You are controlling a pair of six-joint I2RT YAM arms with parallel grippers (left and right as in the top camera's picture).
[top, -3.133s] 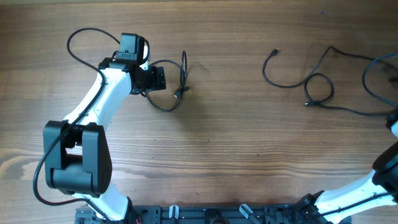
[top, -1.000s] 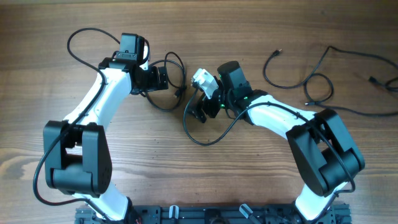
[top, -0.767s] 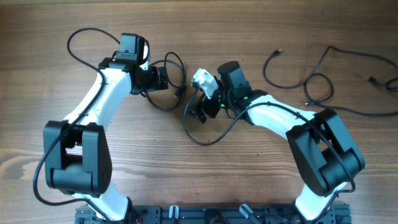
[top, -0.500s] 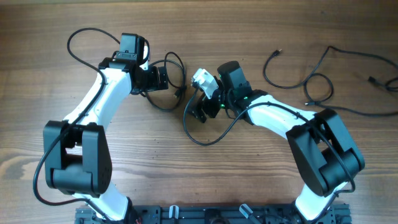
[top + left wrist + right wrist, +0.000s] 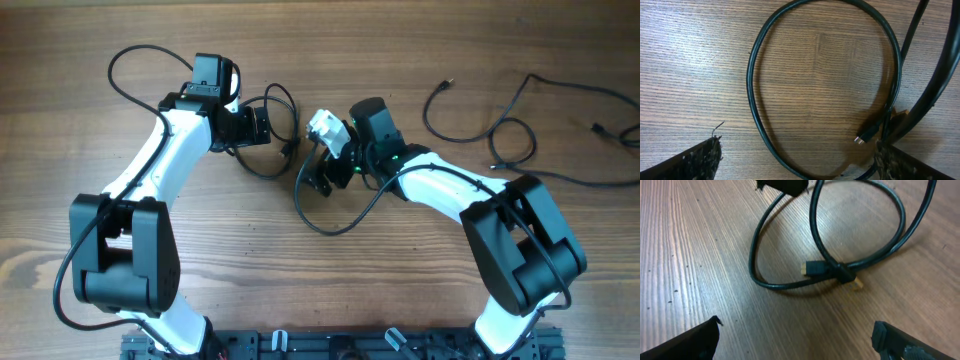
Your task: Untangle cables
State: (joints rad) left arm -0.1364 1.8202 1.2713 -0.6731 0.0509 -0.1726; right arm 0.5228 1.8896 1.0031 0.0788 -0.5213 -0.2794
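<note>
Where cables (image 5: 750, 85) loop, the left end effector (image 5: 797, 159) gapes.

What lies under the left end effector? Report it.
A black cable loop with a small plug, on the wooden table, below the open left end effector. Its stretch behind one finger is covered.
</note>
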